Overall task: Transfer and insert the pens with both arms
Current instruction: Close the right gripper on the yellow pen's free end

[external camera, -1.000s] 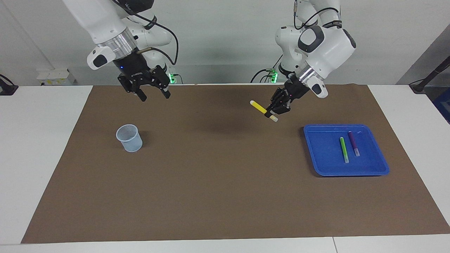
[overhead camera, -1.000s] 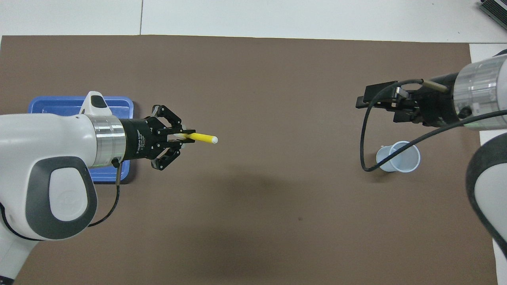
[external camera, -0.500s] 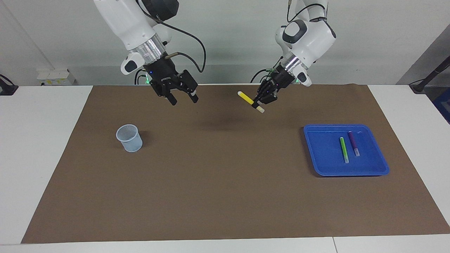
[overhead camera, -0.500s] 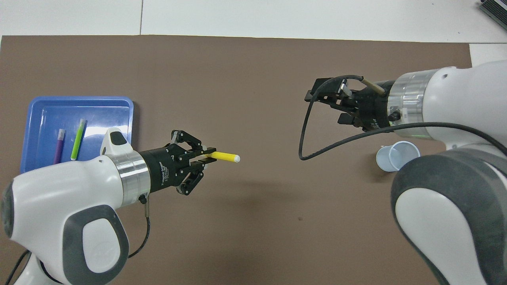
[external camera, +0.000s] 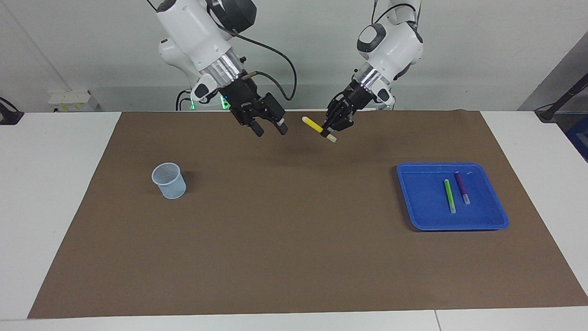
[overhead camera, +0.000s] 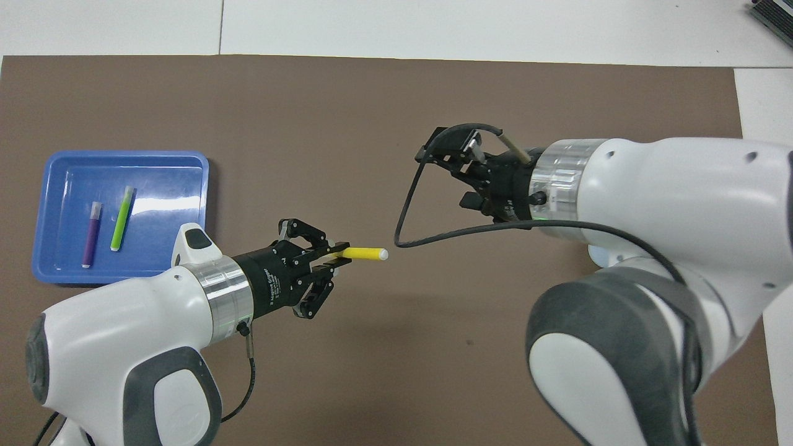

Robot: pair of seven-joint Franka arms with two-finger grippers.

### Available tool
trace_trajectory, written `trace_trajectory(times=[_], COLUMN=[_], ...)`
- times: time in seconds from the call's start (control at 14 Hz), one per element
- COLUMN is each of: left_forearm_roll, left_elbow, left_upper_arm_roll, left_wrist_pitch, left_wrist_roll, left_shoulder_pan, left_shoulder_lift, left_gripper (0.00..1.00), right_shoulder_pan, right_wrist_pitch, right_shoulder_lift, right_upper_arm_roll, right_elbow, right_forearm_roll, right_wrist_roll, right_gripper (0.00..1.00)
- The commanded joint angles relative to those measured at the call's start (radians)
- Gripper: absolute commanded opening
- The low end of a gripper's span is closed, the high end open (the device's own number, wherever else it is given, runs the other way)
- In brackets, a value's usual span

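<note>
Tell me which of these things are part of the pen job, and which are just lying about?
In the job:
- yellow pen, in left gripper
- right gripper, open
- green pen
- purple pen
- blue tray
- mesh cup

Lying about:
- brown mat

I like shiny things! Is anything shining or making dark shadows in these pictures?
Overhead view: a white glare patch shines on the floor of the blue plastic tray, beside the bright green marker pen. Facing view: a soft dark shadow lies on the brown paper mat under the two raised arms, and the pale mesh cup casts a small shadow beside itself.
</note>
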Motion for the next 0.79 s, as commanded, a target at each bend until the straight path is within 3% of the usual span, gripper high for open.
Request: trace_trajectory(times=[0.0, 0.5, 0.71], left_forearm_roll=[-0.020, -0.020, -0.020], left_elbow=[-0.028, -0.028, -0.028], left_upper_arm_roll=[0.011, 0.011, 0.011], left_wrist_pitch=[0.022, 0.025, 0.025], left_wrist_roll=[-0.038, -0.048, -0.051], left_shoulder_pan=[-0.019, -0.026, -0.026], left_shoulder_lift=[-0.029, -0.029, -0.029], left_gripper=[0.00, 0.00, 0.00], right_shoulder_pan=[0.065, 0.146, 0.153], right_wrist_pitch=[0.079, 0.008, 0.011], right_shoulder_lift=[-0.012, -0.027, -0.027], right_upper_arm_roll=[-0.003, -0.002, -0.002], right_elbow=[-0.078, -0.137, -0.135], right_forearm_roll=[0.027, 0.027, 0.027], right_wrist_roll=[0.037, 0.037, 0.031], right_gripper=[1.00, 0.99, 0.84])
